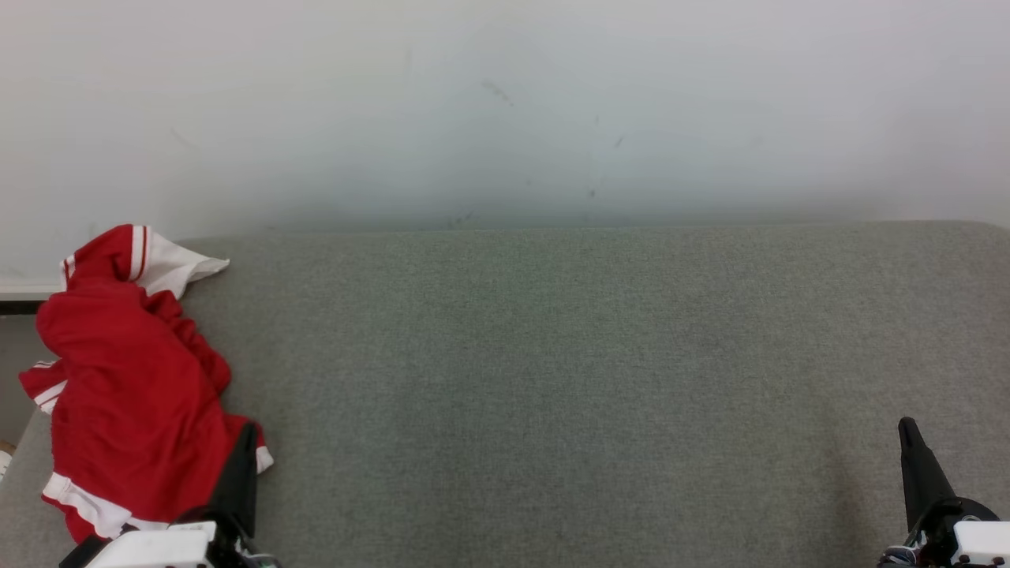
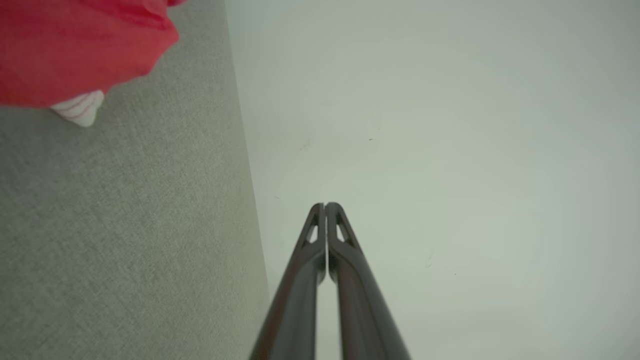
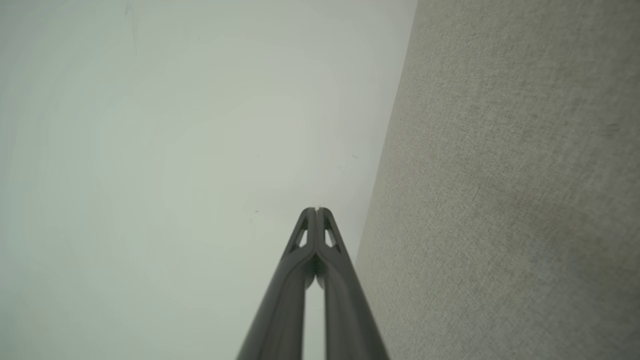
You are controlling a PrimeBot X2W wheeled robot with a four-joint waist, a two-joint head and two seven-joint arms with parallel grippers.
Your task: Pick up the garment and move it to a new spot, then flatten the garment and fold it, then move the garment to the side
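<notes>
The garment (image 1: 130, 379) is a red shirt with white striped trim, lying crumpled at the left end of the grey fabric surface (image 1: 552, 379). Part of the garment (image 2: 75, 50) fills the upper left corner of the left wrist view. My left gripper (image 1: 247, 434) stands at the lower left, just in front of the garment's right edge, and its fingertips (image 2: 325, 206) are pressed together with nothing between them. My right gripper (image 1: 909, 430) is at the lower right, far from the garment, its fingertips (image 3: 316, 210) also pressed together and empty.
A pale wall (image 1: 505, 102) rises behind the grey surface. At the far left the surface ends beside a white ledge (image 1: 20, 292) and a darker gap below it. The grey surface stretches wide between the two grippers.
</notes>
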